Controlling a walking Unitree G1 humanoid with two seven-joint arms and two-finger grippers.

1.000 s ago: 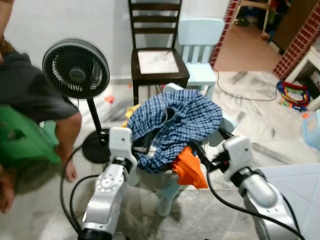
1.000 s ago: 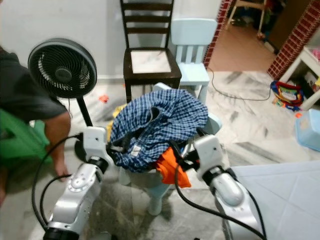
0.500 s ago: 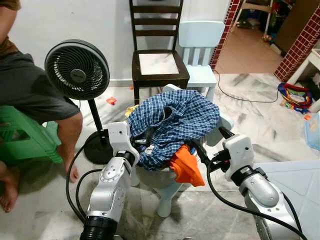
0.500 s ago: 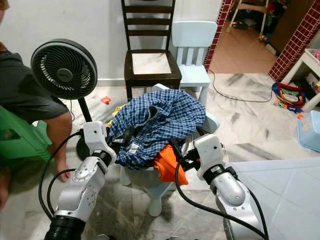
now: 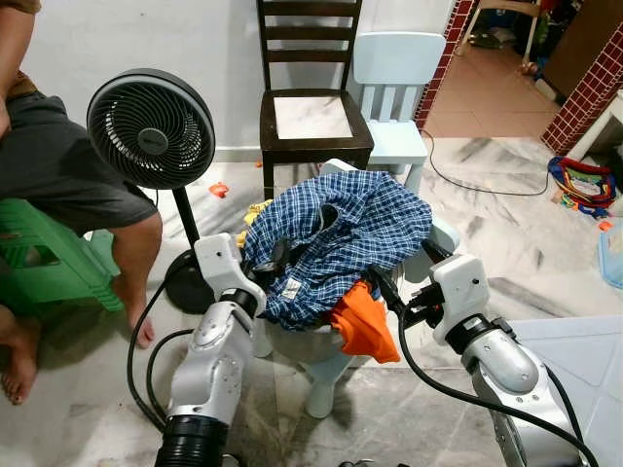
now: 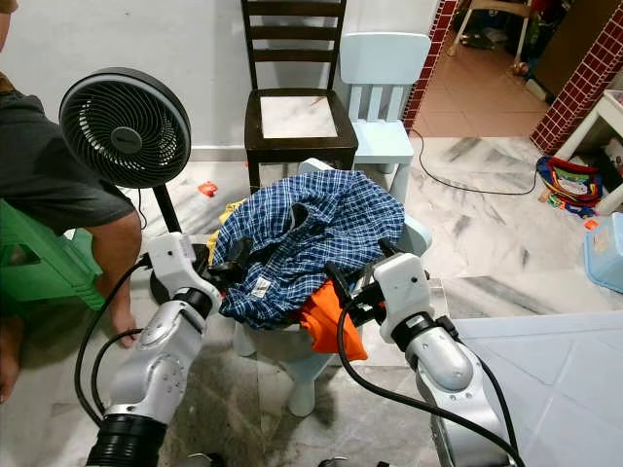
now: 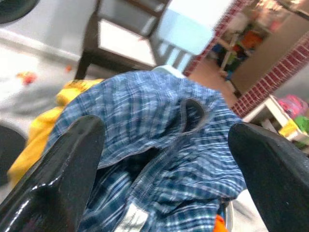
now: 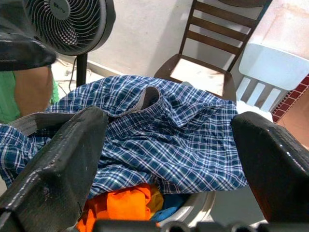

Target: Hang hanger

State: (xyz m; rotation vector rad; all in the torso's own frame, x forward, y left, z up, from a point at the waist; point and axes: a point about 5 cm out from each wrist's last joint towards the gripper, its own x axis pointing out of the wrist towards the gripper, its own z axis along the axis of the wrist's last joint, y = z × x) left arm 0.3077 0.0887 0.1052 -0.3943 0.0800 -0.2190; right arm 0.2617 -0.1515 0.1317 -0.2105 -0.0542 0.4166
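I have both arms raised at a heap of laundry piled on a small pale stool (image 5: 326, 375) on the marble floor (image 5: 506, 243). A blue plaid shirt (image 5: 341, 238) lies on top, with an orange garment (image 5: 362, 326) spilling out beneath it and a yellow cloth (image 7: 34, 130) at the far side. My left gripper (image 7: 164, 164) is spread wide just at the shirt's edge near its label; my right gripper (image 8: 169, 159) is likewise spread, level with the pile. I cannot make out a hanger; a dark band under the shirt's folds may be one. Behind stand a black fan (image 5: 151, 128), a dark wooden chair (image 5: 311, 107) and a pale blue chair (image 5: 394, 92). A person (image 5: 58, 170) sits on a green stool (image 5: 44, 268) to my left.
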